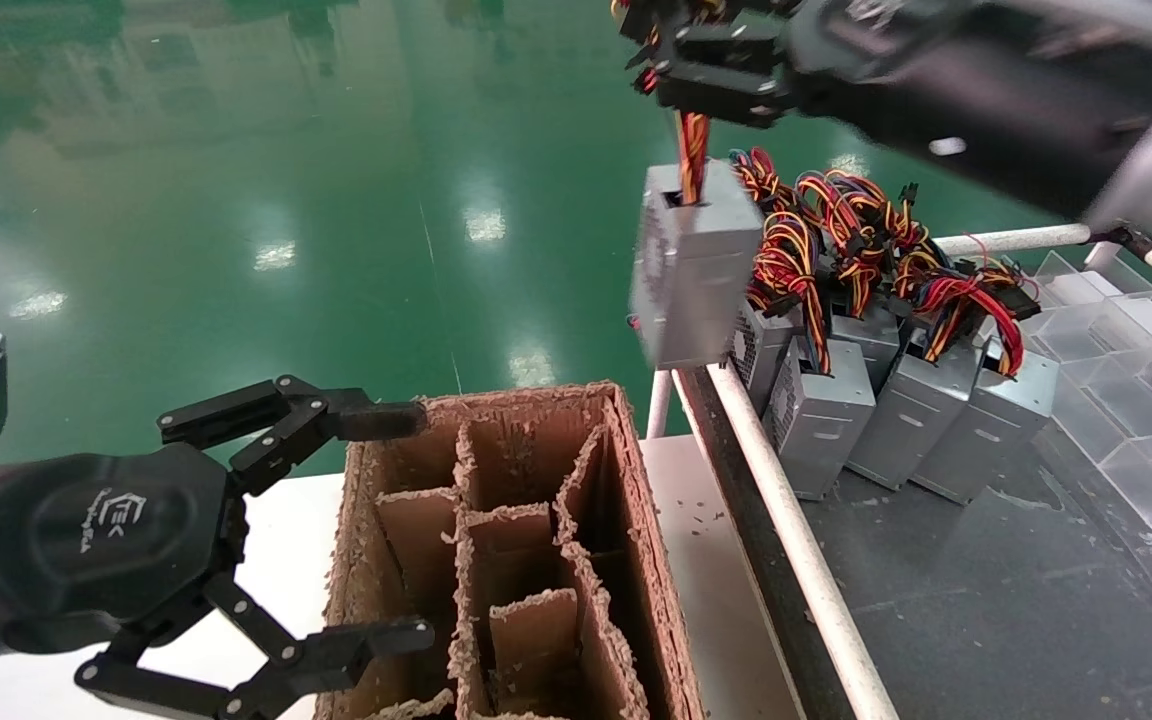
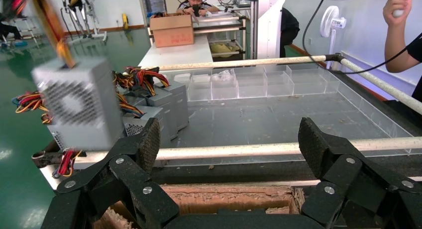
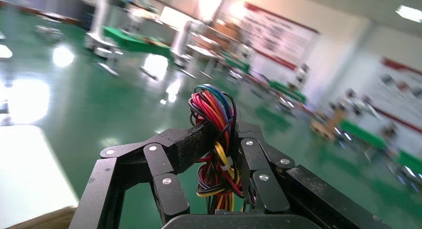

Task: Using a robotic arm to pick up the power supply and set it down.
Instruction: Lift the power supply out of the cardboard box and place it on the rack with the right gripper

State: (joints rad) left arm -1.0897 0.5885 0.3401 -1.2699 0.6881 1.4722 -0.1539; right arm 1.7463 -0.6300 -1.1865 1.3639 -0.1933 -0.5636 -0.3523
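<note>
The power supply (image 1: 691,265), a grey metal box with a round fan grille (image 2: 79,109), hangs in the air by its wire bundle (image 3: 215,107) above the far left edge of the dark tray. My right gripper (image 1: 681,60) is shut on those red, yellow and black wires (image 1: 693,150), well above the box; its fingers (image 3: 191,142) pinch the bundle from both sides. The hanging unit looks blurred. My left gripper (image 1: 406,528) stands open and holds nothing, low at the left over the left edge of the brown divided cardboard box (image 1: 536,540).
Several more grey units (image 1: 896,400) with tangled wires lean in a row on the dark tray (image 1: 986,600). A white rail (image 1: 786,520) runs between tray and cardboard box. Clear plastic dividers (image 1: 1136,330) line the tray's right. A person's arm (image 2: 400,35) is beyond the tray.
</note>
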